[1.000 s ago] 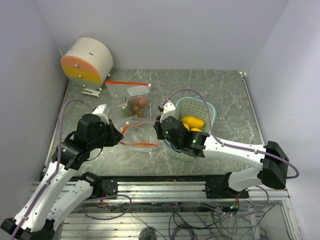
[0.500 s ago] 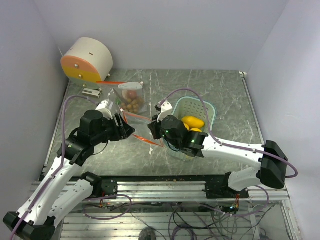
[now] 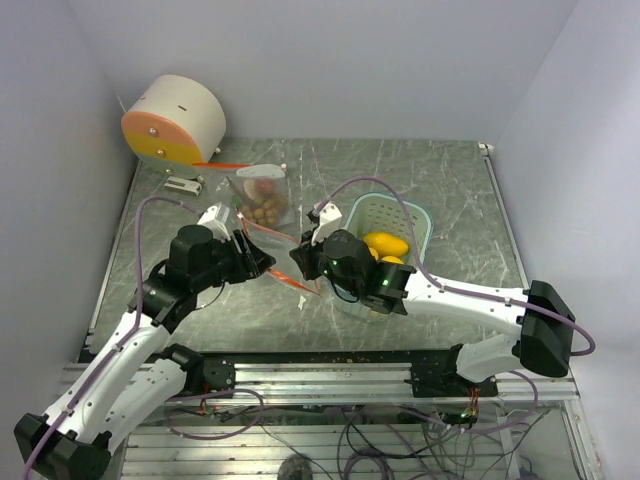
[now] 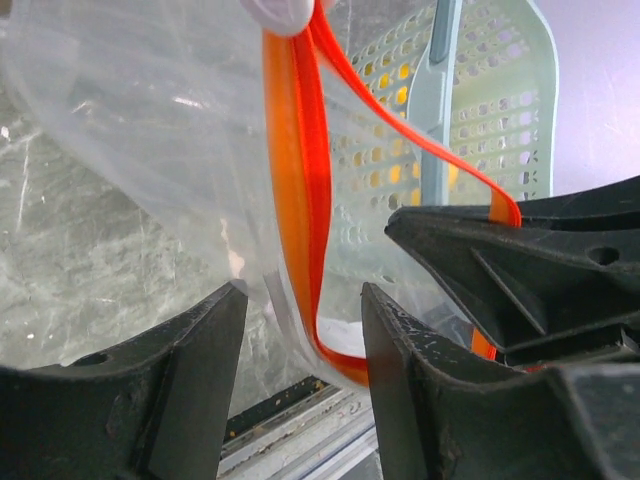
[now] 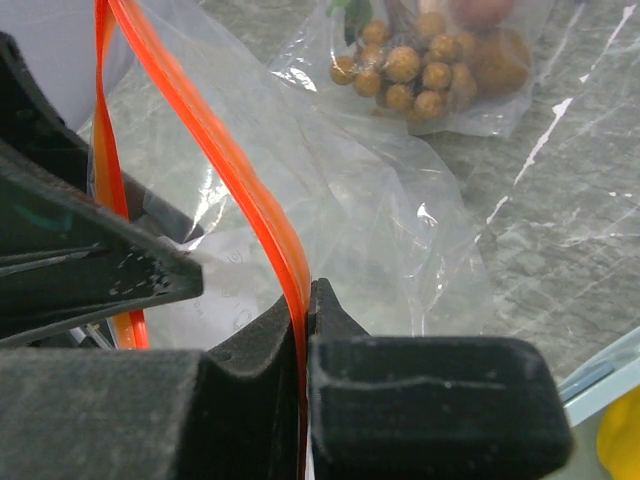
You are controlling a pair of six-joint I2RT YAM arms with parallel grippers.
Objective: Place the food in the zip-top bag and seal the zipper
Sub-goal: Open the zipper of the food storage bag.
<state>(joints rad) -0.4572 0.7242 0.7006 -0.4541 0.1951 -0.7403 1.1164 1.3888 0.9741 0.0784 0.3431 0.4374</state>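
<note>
The zip-top bag [image 3: 262, 200] hangs by its zipper [image 4: 300, 180], clamped in the right gripper [image 5: 305, 300], with the left gripper [image 4: 302, 330] spread around it.

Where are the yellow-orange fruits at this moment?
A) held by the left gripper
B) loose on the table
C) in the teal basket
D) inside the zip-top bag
C: the yellow-orange fruits lie in the teal basket, while another zip-top bag holds the brown bunch.
</note>
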